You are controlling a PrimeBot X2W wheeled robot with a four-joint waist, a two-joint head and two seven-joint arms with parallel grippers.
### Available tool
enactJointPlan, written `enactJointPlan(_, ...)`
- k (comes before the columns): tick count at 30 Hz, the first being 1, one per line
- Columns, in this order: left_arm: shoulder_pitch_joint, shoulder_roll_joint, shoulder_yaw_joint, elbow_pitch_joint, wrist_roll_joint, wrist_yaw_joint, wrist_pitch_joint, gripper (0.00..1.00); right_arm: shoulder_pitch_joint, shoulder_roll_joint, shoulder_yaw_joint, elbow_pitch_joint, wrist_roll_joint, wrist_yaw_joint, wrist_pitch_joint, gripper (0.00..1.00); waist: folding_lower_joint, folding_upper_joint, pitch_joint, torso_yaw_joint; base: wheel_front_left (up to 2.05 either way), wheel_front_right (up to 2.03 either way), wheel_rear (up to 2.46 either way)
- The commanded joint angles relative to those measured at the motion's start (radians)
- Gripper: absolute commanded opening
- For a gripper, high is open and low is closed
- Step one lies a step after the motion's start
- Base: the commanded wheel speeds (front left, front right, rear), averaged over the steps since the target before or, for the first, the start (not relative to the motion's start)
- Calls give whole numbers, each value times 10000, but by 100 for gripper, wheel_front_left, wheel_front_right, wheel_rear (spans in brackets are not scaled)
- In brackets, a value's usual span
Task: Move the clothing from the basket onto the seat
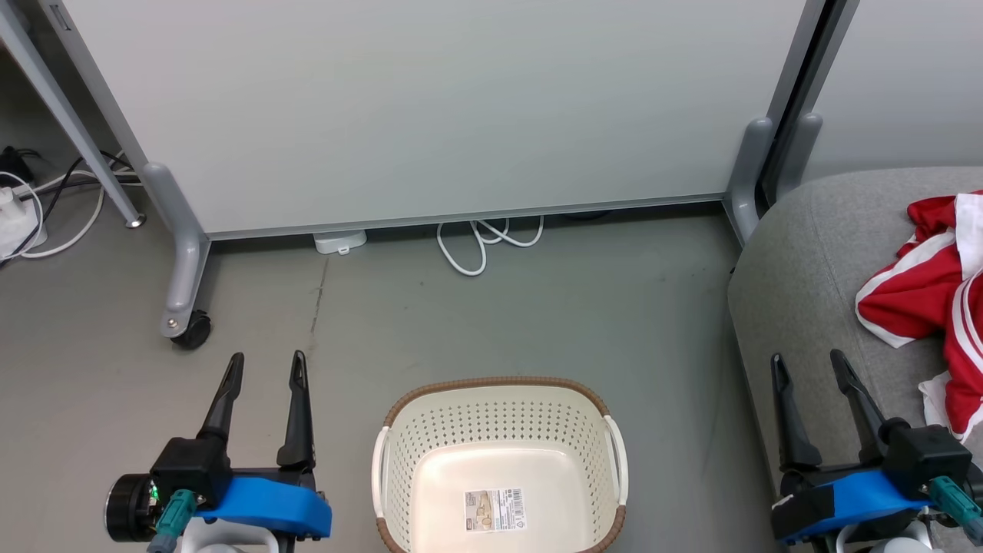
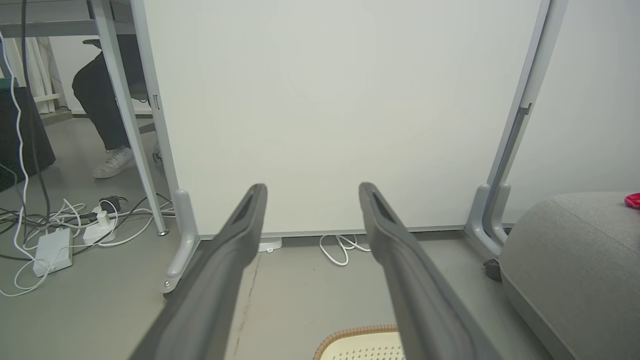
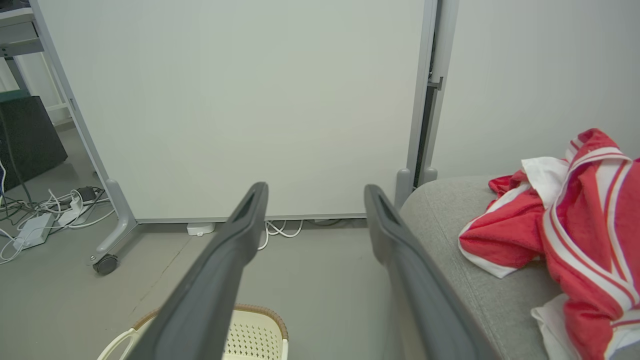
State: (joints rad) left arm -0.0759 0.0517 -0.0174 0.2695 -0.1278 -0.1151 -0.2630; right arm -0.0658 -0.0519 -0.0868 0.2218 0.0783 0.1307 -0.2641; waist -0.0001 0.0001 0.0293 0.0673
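The red clothing (image 1: 933,296) with white stripes lies crumpled on the grey seat (image 1: 806,261) at the right edge; it also shows as clothing (image 3: 565,235) on the seat (image 3: 450,220) in the right wrist view. The cream basket (image 1: 499,465) with a brown rim stands on the floor at bottom centre, holding nothing but a barcode sticker on its floor. My left gripper (image 1: 265,365) hangs open to the basket's left over bare floor. My right gripper (image 1: 806,365) is open over the seat's left edge, left of the clothing, with nothing between its fingers.
A large white partition panel (image 1: 430,107) on grey wheeled feet (image 1: 184,322) stands behind the basket. White cables (image 1: 484,238) lie under it and a power strip with cords (image 2: 52,242) sits at far left. A person's leg and shoe (image 2: 112,160) show behind the panel.
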Motion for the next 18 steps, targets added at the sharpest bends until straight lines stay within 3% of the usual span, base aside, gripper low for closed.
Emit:
enactJointPlan(1,72,-11,-65,24,53,-45,-26,100,128,24,-5,28,22,1,-4,100,1,-1,-2,-3,0,0,0)
enactJointPlan(4,74,-12,-102,39,85,-55,-26,100,146,23,-19,29,56,1,-4,100,1,-1,-4,-4,0,0,0)
enactJointPlan(5,12,-4,-76,51,56,-2,3,0,16,2,-15,22,42,0,2,0,1,-1,-6,-4,0,0,0)
enactJointPlan(9,214,-17,-34,395,-80,-3,117,0,85,27,-46,383,163,0,65,0,1,-1,-10,-10,0,0,0)
enactJointPlan(18,108,-16,166,341,-1906,-23,601,0,-15,24,-113,390,2043,0,568,0,1,-1,-29,-58,0,0,0)
